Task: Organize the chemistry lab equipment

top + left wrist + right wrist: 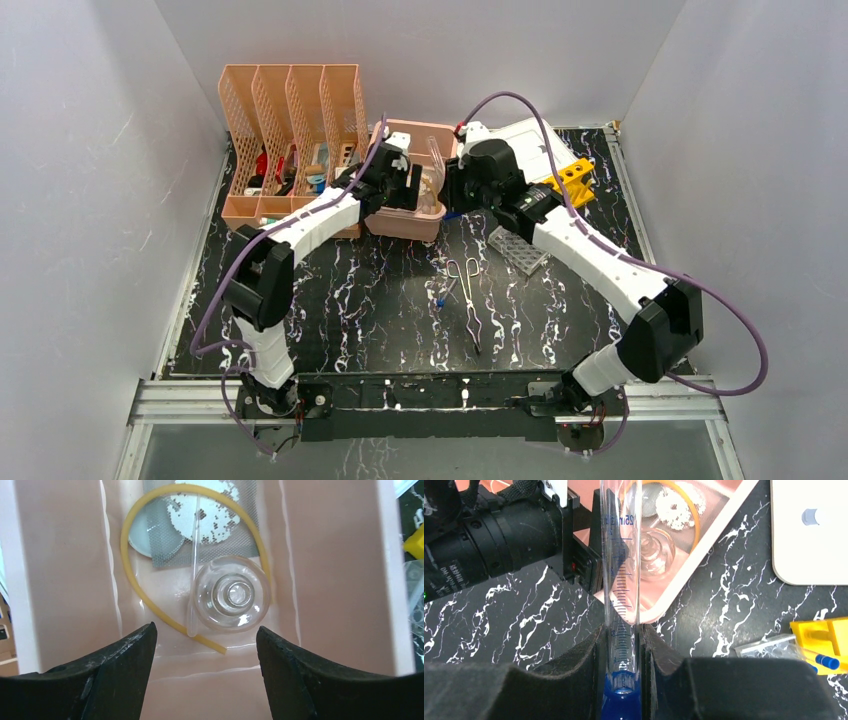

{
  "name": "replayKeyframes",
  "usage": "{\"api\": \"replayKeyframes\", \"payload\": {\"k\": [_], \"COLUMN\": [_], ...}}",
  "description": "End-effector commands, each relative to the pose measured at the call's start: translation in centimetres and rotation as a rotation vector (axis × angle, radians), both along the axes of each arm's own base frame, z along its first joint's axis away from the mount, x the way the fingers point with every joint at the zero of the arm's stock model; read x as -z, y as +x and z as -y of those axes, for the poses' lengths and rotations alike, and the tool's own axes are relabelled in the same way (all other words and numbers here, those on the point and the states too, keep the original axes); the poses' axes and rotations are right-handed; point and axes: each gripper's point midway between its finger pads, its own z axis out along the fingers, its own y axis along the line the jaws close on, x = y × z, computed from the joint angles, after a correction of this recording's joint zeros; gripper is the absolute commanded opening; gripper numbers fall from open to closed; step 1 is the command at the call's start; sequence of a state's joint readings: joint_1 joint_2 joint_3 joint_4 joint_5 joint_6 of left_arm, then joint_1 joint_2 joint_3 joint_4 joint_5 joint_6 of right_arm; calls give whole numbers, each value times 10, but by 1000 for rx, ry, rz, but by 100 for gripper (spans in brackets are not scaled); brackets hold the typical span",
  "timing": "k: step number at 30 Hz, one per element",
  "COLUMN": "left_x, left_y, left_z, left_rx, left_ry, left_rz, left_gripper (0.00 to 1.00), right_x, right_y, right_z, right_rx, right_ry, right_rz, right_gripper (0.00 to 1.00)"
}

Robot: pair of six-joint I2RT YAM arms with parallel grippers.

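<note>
My left gripper (pixel 400 186) is open and empty, hanging over the pink tub (pixel 405 228). In the left wrist view it (pixel 205 635) frames the tub floor, where a yellow rubber tube (pixel 131 575), a round clear glass piece (pixel 232 594), a clear pipette (pixel 194 580) and a wire gauze square (pixel 200 525) lie. My right gripper (pixel 623 627) is shut on a clear graduated cylinder (pixel 623 555) near its blue foot, at the tub's right front corner (pixel 437 160). Metal tweezers (pixel 470 300) and a blue clip (pixel 440 298) lie mid-table.
A peach mesh file holder (pixel 290 100) stands at the back left. The white lid (pixel 530 140) lies right of the tub, with a yellow rack (pixel 572 180) and a clear rack (pixel 520 250) near my right arm. White walls enclose the table.
</note>
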State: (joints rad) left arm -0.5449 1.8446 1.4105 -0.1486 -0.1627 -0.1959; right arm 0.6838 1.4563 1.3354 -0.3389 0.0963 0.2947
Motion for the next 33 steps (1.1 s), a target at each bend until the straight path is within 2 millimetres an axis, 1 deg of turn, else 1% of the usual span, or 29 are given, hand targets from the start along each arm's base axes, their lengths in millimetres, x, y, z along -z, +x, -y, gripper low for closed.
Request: {"api": "replayKeyframes", "payload": {"k": [1,2,8,11,15,18,21,27,30,33], "left_x": [-35,-35,-18,-16,-16,-23,-29,-11,-18,-31], "left_y": [-4,-8,-46,-62,-76,-86,-98,-125,-135,-139], "left_z": [5,5,-1,-2,-1,2,6,3,6,10], "left_rx": [50,53,61,55,71,105,143,133,135,147], "left_ry": [-23,-30,-65,-97,-114,-130,-158,-187,-226,-246], "left_rz": [17,7,-118,-154,-208,-248,-279,-363,-359,-333], "left_gripper": [71,70,69,69,69,69,69,69,69,69], "right_x": [-49,-51,-55,-56,-58,-54,-50,-50,-48,-44], "right_y": [20,23,38,42,43,44,45,46,48,51], "right_z": [-12,-12,1,6,4,4,0,-6,-12,-26], "right_rx": [-17,-20,9,18,11,12,5,-1,-13,-47], "right_ry": [84,89,101,106,115,114,117,148,168,209], "right_rz": [119,121,129,131,129,122,109,98,83,58], "right_gripper": [22,21,21,21,21,21,21,21,21,21]}}
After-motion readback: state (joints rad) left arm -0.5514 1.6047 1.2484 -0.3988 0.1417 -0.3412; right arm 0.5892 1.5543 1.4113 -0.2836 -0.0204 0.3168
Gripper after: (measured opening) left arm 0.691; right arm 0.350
